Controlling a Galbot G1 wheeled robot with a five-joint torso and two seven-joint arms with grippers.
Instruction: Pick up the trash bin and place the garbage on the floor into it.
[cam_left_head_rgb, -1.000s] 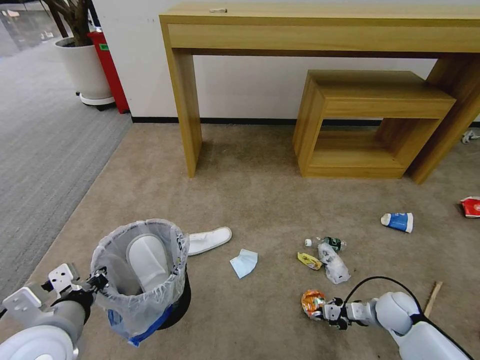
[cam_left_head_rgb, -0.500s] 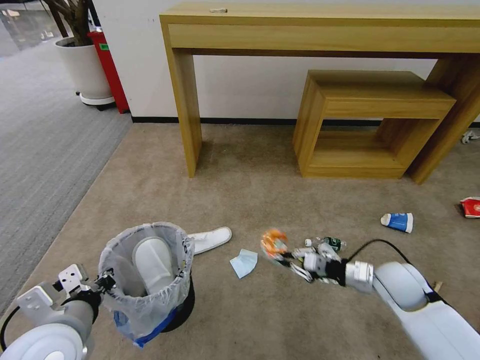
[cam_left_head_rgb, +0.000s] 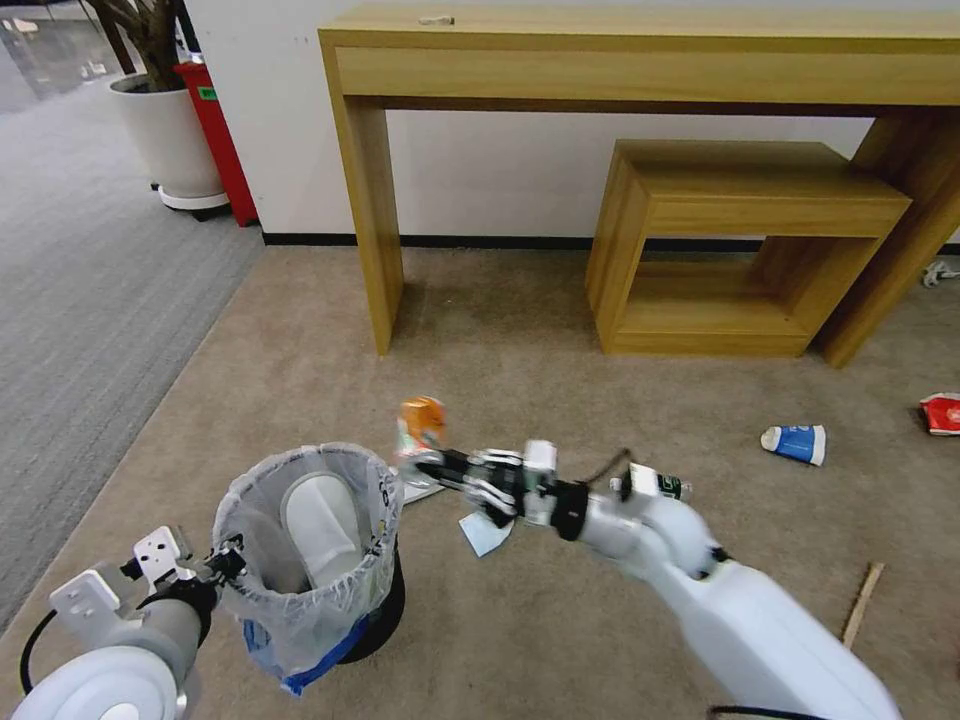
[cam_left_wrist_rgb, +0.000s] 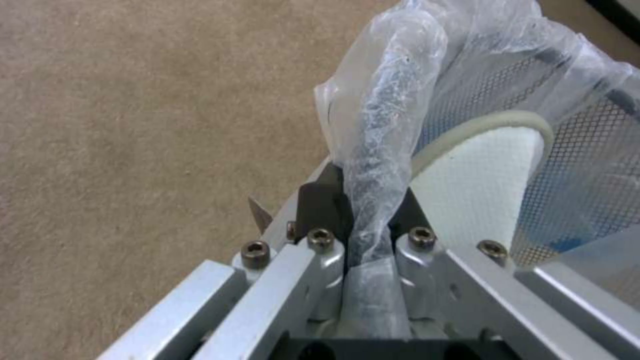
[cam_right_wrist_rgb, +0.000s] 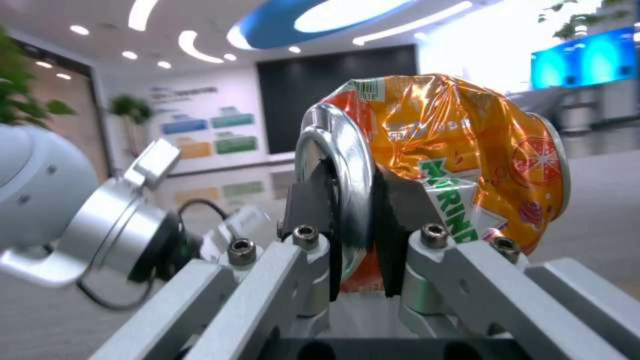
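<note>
Can's almost at the bin

Right gripper (cam_left_head_rgb: 428, 462) has its jaws clamped on the crushed can (cam_left_head_rgb: 421, 420), held just beside the trash bin (cam_left_head_rgb: 305, 560) rim. Left gripper (cam_left_head_rgb: 228, 565) pinches the bin's bag edge, holding it over the floor (cam_left_head_rgb: 520, 390). Next, I'd guess: get over the opening, let go.

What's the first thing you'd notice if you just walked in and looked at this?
The crushed orange can, pinched in the right gripper, held in the air just beside the rim of the trash bin. The left gripper clamps that bin's plastic-lined rim, and a white slipper already stands inside. A blue paper cup and a red one lie on the carpet farther right.
</note>
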